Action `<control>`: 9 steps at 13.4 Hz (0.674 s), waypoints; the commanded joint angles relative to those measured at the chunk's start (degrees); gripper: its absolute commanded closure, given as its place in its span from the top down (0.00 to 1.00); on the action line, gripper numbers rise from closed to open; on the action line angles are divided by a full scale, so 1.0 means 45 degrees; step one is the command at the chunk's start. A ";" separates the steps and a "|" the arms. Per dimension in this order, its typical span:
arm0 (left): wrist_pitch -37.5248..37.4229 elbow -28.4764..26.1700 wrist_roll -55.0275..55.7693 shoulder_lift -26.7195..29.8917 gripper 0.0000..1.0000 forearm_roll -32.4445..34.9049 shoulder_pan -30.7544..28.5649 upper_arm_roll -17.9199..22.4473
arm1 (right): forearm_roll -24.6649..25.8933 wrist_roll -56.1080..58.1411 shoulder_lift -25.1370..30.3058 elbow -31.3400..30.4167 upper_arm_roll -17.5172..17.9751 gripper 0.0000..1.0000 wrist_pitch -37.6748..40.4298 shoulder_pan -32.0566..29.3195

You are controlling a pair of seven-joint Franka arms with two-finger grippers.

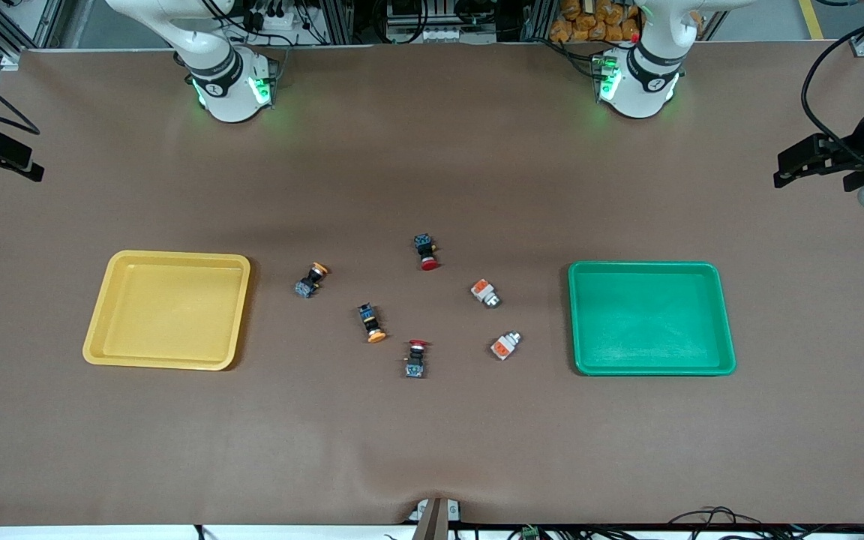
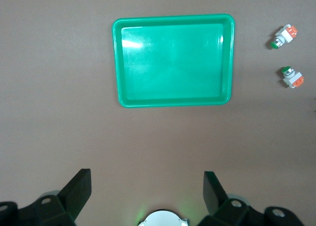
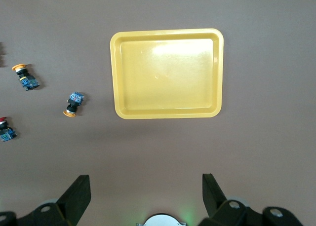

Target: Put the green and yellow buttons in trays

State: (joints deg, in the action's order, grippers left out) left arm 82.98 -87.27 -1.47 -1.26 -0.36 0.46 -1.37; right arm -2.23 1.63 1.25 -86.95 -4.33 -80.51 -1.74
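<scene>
Two yellow-capped buttons (image 1: 311, 279) (image 1: 372, 322) lie on the table beside the yellow tray (image 1: 102, 330). Two silver-white buttons with orange blocks (image 1: 485, 292) (image 1: 505, 345) lie beside the green tray (image 1: 724, 330); the left wrist view shows their green caps (image 2: 283, 37) (image 2: 291, 77). My left gripper (image 1: 788, 169) (image 2: 146, 175) hangs high and open at the left arm's end of the table, looking down on the green tray (image 2: 118, 58). My right gripper (image 1: 27, 163) (image 3: 145, 178) hangs high and open at the right arm's end, above the yellow tray (image 3: 114, 73). Both trays hold nothing.
Two red-capped black switches (image 1: 426, 251) (image 1: 415, 358) lie among the buttons in the middle of the table. The arm bases (image 1: 229, 90) (image 1: 638, 86) stand at the table's edge farthest from the front camera. Brown tabletop surrounds the trays.
</scene>
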 commanded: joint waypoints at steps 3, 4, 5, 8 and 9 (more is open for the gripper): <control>-0.0061 -0.0137 0.0285 -0.0556 1.00 -0.0310 0.0267 -0.0183 | 0.0104 -0.0050 -0.0064 0.0064 0.0063 1.00 0.0059 -0.0003; 0.0016 -0.0137 0.0325 -0.0675 1.00 -0.0291 0.0366 -0.0300 | 0.0104 -0.0050 -0.0083 0.0064 0.0063 1.00 0.0040 -0.0022; 0.0152 -0.0137 0.0364 -0.0869 1.00 -0.0252 0.0425 -0.0340 | 0.0104 -0.0050 -0.0083 0.0064 0.0063 1.00 0.0020 -0.0061; 0.0854 -0.0098 0.0365 -0.1494 1.00 -0.0173 0.0659 -0.0594 | 0.0124 -0.0050 -0.0219 0.0064 0.0063 1.00 -0.0096 -0.0081; 0.1108 -0.0098 0.0365 -0.1748 1.00 -0.0251 0.0679 -0.0633 | 0.0105 -0.0069 -0.0297 0.0064 0.0063 1.00 -0.0213 -0.0062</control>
State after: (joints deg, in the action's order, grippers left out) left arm 86.33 -88.41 -0.10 -7.29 -0.72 3.50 -4.01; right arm -2.23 1.63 0.59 -86.95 -4.30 -80.78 -1.73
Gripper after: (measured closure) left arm 0.000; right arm 0.000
